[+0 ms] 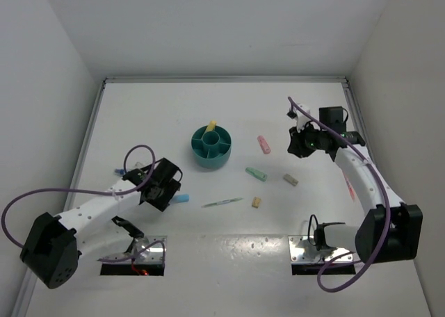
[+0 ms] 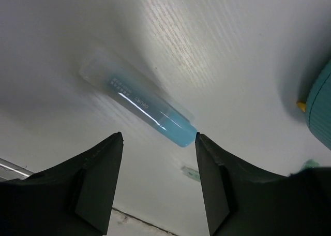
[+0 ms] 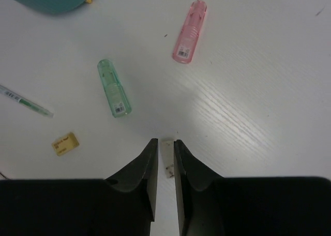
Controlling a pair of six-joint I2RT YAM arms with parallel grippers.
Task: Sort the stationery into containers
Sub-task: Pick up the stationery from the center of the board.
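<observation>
The teal organiser [image 1: 211,147] stands mid-table with a yellow stick [image 1: 211,125] upright in it. A pink stick [image 1: 263,144], mint stick [image 1: 256,172], beige stick [image 1: 290,180], tan block [image 1: 256,202] and thin green pen [image 1: 222,202] lie on the table to its right. My left gripper [image 1: 163,185] is open and empty; the blue-capped tube [image 2: 139,104] lies on the table just beyond its fingertips [image 2: 115,143]. My right gripper [image 1: 306,140] is shut and empty above the table; the beige stick [image 3: 167,161] shows through the slit between its fingers.
White walls enclose the table on the left, back and right. The organiser's edge [image 2: 323,106] shows at the right of the left wrist view. In the right wrist view lie the pink stick [image 3: 190,32], mint stick [image 3: 114,88], pen [image 3: 26,101] and tan block [image 3: 65,143].
</observation>
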